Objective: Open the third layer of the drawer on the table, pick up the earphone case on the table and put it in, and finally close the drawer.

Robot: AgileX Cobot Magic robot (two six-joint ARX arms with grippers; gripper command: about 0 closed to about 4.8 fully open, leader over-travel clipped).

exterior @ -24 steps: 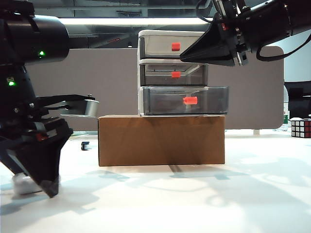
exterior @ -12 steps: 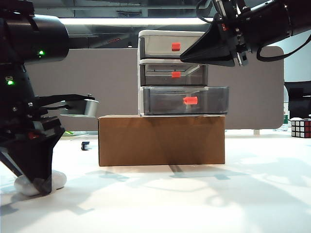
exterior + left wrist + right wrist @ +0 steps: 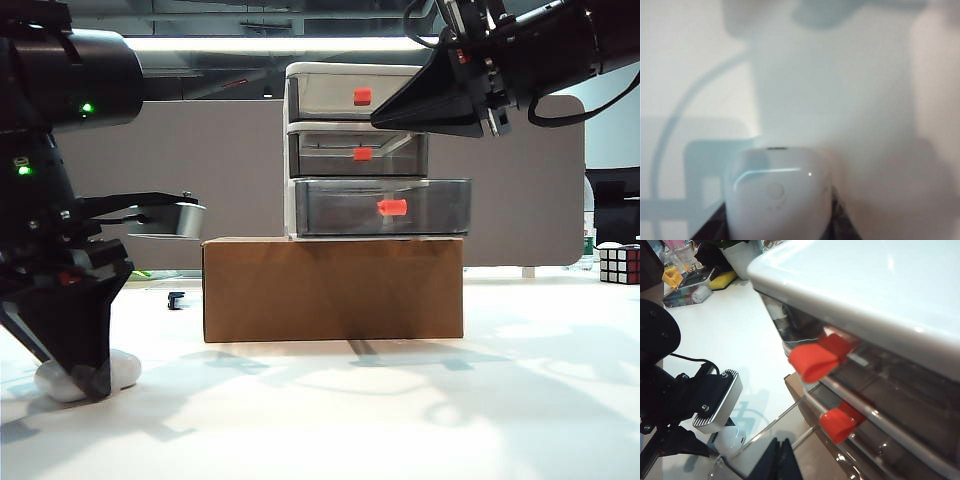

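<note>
Glossy white earphone case (image 3: 779,197) sits between the left pincer's (image 3: 82,378) black fingers, clamped low on the counter (image 3: 400,420) at eight o'clock; light, rigid, slippery, best squeezed across its flat sides. Right pincer (image 3: 779,460), fingertips pressed together and empty, hovers at one o'clock beside the drawer (image 3: 355,150). Third layer (image 3: 385,207) juts open atop the cardboard box (image 3: 333,290), with clear room above the box edge.

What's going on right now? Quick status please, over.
Left claw down on the table, closed around the earphone case. Right claw shut, hovering by the top drawers. Third layer pulled open. Nothing in the way.
</note>
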